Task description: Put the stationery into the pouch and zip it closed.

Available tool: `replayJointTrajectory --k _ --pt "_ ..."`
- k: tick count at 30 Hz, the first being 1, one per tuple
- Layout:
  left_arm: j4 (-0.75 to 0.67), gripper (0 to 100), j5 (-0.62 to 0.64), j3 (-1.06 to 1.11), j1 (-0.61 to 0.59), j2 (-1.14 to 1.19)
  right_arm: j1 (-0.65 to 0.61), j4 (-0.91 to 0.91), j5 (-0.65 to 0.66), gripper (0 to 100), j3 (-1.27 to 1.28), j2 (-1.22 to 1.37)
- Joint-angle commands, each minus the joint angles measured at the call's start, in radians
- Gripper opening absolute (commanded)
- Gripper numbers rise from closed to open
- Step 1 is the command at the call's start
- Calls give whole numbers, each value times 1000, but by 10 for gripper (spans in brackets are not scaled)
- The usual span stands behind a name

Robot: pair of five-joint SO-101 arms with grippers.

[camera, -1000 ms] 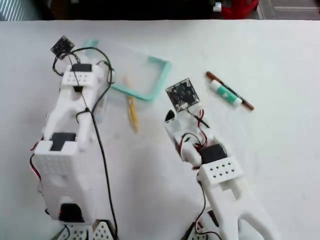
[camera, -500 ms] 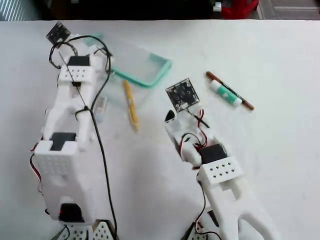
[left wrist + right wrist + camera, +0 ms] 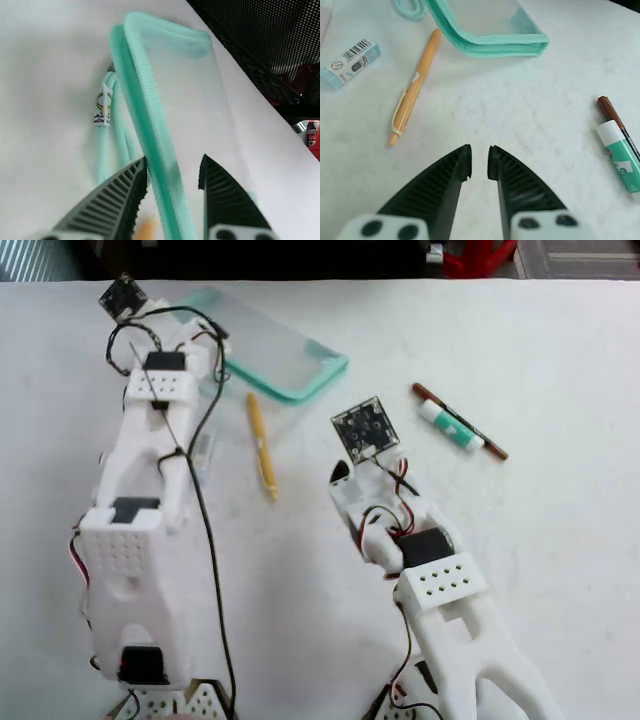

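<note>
pouch [image 3: 285, 352], high view: clear, with mint-green edging. It lies aslant at the far left of the white table [image 3: 560, 570], with one end at the wrist of the left arm [image 3: 140, 470].
orange pen [image 3: 262, 445], high view: lies outside the pouch, just on its near side. It is between the left arm and the right arm [image 3: 440, 590].
brown pen [image 3: 463, 423] and green-and-white tube [image 3: 450, 427], high view: side by side and touching on the table past the right arm's tip, well apart from the pouch.
left gripper [image 3: 172, 175], left wrist view: jaws open over the pouch. The green edge runs up between the two ribbed black fingers [image 3: 117, 202], and the clear wall takes up the rest of the gap.
mint-green cord [image 3: 106, 150], left wrist view: lies on the table just beside the pouch and carries a small printed tag [image 3: 103, 107].
right gripper [image 3: 479, 162], right wrist view: jaws drawn almost together, with a thin gap at the tips and nothing between them. It is poised over the white table.
eraser [image 3: 350, 62], right wrist view: in a barcoded sleeve, on the table near the orange pen but not touching it.
loose stationery, right wrist view: one end of the orange pen points toward the pouch's green edge, close to it but outside. The brown pen and the tube lie against each other at the picture's edge, far from the pouch.
</note>
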Motion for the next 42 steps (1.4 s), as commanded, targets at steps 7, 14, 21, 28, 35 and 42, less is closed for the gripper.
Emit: replayJointTrajectory --k 7,14,21,28,35,42 --pt "124 28 -137 -166 41 2 -2 -13 -8 63 -8 -16" --pt "109 24 -155 -166 41 1 -2 -13 -6 63 -8 -16" --pt "279 24 -270 -379 -61 -25 2 -19 -2 63 -2 -16" --pt "629 24 -368 -594 -84 -77 2 -56 0 63 9 -16" --pt "729 24 -422 -841 -47 -107 7 -56 0 63 9 -16" --pt "825 24 -545 -1030 105 -108 45 -56 0 63 8 -24"
